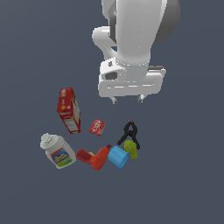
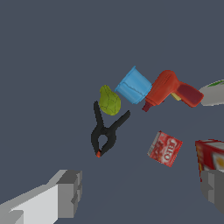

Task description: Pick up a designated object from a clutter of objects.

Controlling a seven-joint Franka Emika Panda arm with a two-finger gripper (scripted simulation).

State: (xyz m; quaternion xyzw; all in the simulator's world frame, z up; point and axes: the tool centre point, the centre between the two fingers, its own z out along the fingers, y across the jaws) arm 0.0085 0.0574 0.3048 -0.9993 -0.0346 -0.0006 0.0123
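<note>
The black spring clamp (image 1: pixel 129 133) lies on the grey floor with its two thin legs splayed; in the wrist view the clamp (image 2: pixel 105 132) has a small red tip. A yellow-green pear-shaped item (image 1: pixel 131 148) lies against its legs, next to the blue cup (image 1: pixel 118 157). My gripper (image 1: pixel 127 99) hangs above the floor, up from the clamp and apart from it. It is open and empty, with both fingers (image 2: pixel 68 193) wide apart in the wrist view.
A red-orange drill (image 1: pixel 94 158) lies beside the cup. A white bottle (image 1: pixel 57 151), a red box (image 1: pixel 69 110) and a small red packet (image 1: pixel 97 127) lie toward the exterior view's left. The white arm (image 1: pixel 135 30) fills the top of that view.
</note>
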